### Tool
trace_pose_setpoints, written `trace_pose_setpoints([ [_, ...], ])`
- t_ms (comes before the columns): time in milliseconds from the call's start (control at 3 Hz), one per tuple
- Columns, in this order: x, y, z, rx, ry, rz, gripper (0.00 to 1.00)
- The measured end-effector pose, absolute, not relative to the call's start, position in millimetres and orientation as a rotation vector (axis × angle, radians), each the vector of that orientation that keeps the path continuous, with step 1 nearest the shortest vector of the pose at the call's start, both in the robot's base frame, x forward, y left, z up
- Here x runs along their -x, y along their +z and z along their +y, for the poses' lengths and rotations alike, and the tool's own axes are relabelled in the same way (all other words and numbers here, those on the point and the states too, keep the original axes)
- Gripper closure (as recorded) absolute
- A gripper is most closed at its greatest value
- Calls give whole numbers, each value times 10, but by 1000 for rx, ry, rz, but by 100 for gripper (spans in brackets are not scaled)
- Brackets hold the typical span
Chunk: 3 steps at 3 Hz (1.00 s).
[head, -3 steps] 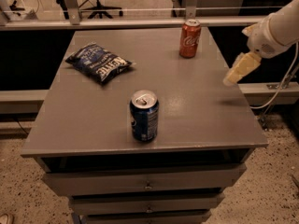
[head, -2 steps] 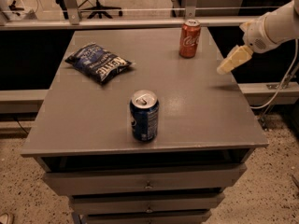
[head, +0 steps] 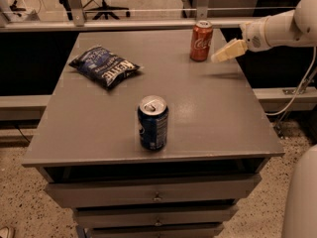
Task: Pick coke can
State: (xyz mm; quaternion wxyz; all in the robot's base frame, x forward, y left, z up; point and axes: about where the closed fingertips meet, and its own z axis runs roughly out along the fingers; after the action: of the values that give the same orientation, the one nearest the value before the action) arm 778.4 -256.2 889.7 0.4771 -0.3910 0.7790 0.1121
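Note:
The coke can (head: 201, 40), red-orange with white script and a silver top, stands upright at the far right of the grey table top (head: 208, 113). My gripper (head: 221, 54) comes in from the right on a white arm and hovers just to the right of the can, a small gap apart from it. It holds nothing.
A dark blue soda can (head: 152, 122) stands upright near the table's front edge. A dark blue chip bag (head: 105, 65) lies at the far left. The table has drawers below. A rail and a window ledge run behind the table. An office chair stands beyond.
My gripper has moved left and toward the far edge of the table, from well right of the coke can to just beside it. The cans and the bag have not moved.

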Motion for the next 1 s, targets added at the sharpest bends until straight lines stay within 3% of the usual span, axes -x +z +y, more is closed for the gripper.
trace_pose_setpoints([
  [1000, -8066, 8860, -1772, 869, 552, 1735, 2],
])
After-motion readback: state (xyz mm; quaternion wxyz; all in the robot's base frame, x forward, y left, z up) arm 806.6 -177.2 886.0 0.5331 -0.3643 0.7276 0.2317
